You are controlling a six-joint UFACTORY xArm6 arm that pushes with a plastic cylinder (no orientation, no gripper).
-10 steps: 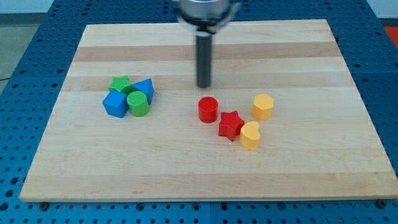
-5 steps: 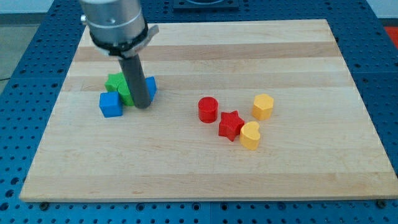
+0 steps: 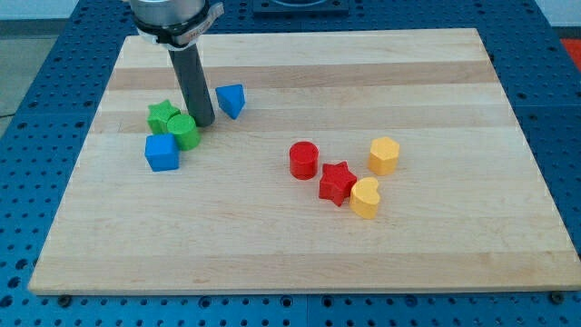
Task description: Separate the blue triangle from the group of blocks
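Separation looks close to achieved, judging from how things lie: the blue triangle (image 3: 231, 99) sits alone toward the view's top, just right of the rod, with bare wood between it and the other blocks. No pincer exists on this arm, so nothing is wide, narrow or holding; only my tip (image 3: 203, 123) works, and it stands down on the desk (image 3: 436, 254) between the triangle and the cluster.

That cluster lies at the view's left: the green star (image 3: 162, 115), the green cylinder (image 3: 184, 133) touching or nearly touching the tip, and the blue cube (image 3: 162, 152) below them.

Risks from here, as I judge them:

- Gap is small. A sweep toward the view's right that clips the green cylinder could drag it after the triangle and close the space again.
- Triangle has slanted faces. A push off its centre would likely spin it rather than slide it, sending it back toward the cluster or off line.
- Pushing it on toward the view's right and bottom would bring it near the second group, the red cylinder (image 3: 303, 160), red star (image 3: 336, 183), yellow heart (image 3: 365, 197) and yellow hexagonal block (image 3: 384, 155); joining those would undo the purpose.
- Upward pushes bring it toward the desk's top edge, though some room is left there.
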